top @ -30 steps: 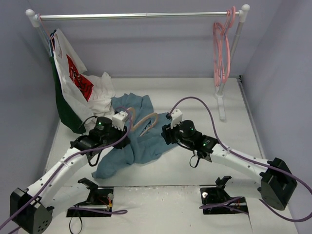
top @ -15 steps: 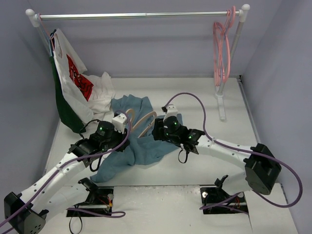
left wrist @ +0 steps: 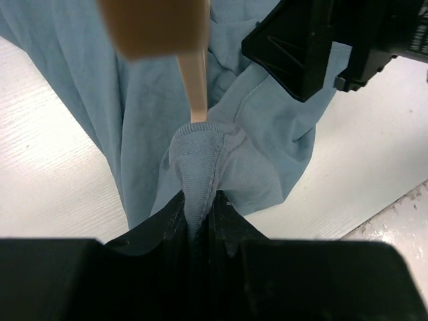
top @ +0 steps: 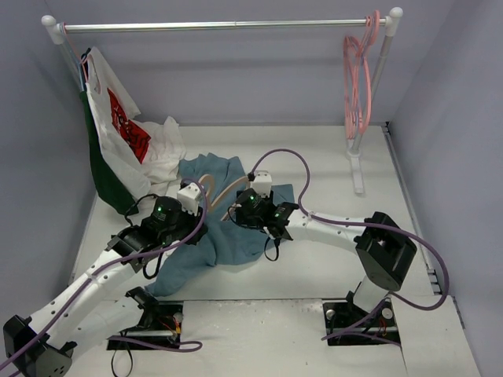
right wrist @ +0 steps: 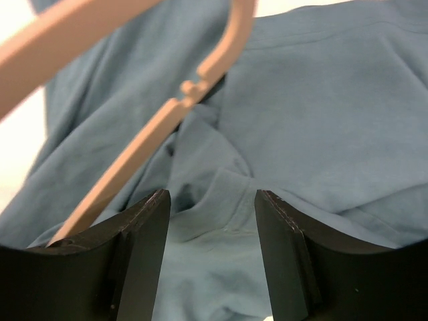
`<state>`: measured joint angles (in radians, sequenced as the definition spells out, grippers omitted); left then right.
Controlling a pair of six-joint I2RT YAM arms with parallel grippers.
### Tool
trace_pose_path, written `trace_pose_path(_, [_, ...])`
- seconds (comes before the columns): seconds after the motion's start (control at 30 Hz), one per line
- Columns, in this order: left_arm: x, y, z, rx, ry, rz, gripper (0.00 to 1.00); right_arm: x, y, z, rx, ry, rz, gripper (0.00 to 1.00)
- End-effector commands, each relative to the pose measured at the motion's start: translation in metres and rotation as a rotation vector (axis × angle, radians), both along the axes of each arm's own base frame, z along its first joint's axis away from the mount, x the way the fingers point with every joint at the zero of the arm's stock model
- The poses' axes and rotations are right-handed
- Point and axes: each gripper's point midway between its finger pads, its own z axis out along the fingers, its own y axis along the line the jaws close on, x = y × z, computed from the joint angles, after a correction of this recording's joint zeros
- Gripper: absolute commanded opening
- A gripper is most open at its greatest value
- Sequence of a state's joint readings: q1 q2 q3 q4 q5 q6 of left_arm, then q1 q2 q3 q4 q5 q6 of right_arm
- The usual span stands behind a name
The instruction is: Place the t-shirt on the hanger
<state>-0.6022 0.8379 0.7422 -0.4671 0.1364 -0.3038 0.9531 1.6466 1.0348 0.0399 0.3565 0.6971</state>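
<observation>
Two grippers noted. First, left gripper (left wrist: 198, 207): clenched tight on a ribbed collar fold of the t-shirt (top: 236, 239), directly below the hanger (left wrist: 194, 73), whose thin arm meets that fold. Then right gripper (right wrist: 212, 200): released, jaws spread wide, poised over teal cloth just beside the hanger; contact with it cannot be told. The t-shirt lies crumpled on the table (top: 314, 267), underneath the hanger.
</observation>
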Motion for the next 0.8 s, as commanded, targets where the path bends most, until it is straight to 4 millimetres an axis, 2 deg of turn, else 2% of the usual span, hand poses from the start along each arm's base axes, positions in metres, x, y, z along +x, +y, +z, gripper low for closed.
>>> trace_pose_path(0.0, [0.009, -0.007, 0.034, -0.079, -0.086, 0.012, 0.0, 0.018, -0.005, 0.019, -0.01, -0.077, -0.113, 0.54])
trace_pose_path(0.1, [0.008, -0.008, 0.034, -0.086, -0.088, 0.008, 0.0, 0.018, -0.005, 0.011, -0.03, -0.067, -0.108, 0.51])
trace_pose_path(0.2, [0.008, -0.008, 0.037, -0.088, -0.096, 0.006, 0.0, 0.017, -0.001, 0.005, -0.039, -0.051, -0.085, 0.42])
trace_pose_path(0.3, [0.008, -0.008, 0.036, -0.088, -0.094, 0.007, 0.0, 0.013, 0.001, -0.001, -0.043, -0.034, -0.064, 0.28])
trace_pose_path(0.33, [0.007, -0.009, 0.037, -0.091, -0.094, 0.003, 0.0, 0.013, 0.0, -0.003, -0.044, -0.03, -0.062, 0.17])
trace_pose_path(0.43, [0.007, -0.008, 0.038, -0.093, -0.1, 0.004, 0.0, 0.013, -0.006, 0.001, -0.053, -0.048, -0.07, 0.0])
trace_pose_path(0.57, [0.003, -0.01, 0.045, -0.112, -0.121, -0.024, 0.0, 0.015, -0.024, 0.019, -0.048, -0.109, -0.073, 0.0])
trace_pose_path(0.6, [0.001, -0.01, 0.05, -0.124, -0.136, -0.036, 0.0, 0.022, -0.032, 0.023, -0.05, -0.126, -0.08, 0.0])
trace_pose_path(0.63, [-0.003, -0.013, 0.053, -0.135, -0.142, -0.066, 0.0, 0.021, -0.042, 0.017, -0.063, -0.122, -0.084, 0.0])
trace_pose_path(0.7, [-0.009, -0.016, 0.061, -0.167, -0.164, -0.101, 0.0, 0.026, -0.053, 0.028, -0.032, -0.152, -0.075, 0.0])
trace_pose_path(0.73, [-0.012, -0.018, 0.064, -0.181, -0.176, -0.121, 0.0, 0.031, -0.068, 0.021, -0.04, -0.145, -0.096, 0.0])
trace_pose_path(0.77, [-0.017, -0.021, 0.064, -0.195, -0.173, -0.147, 0.0, 0.033, -0.074, 0.03, -0.017, -0.166, -0.099, 0.0])
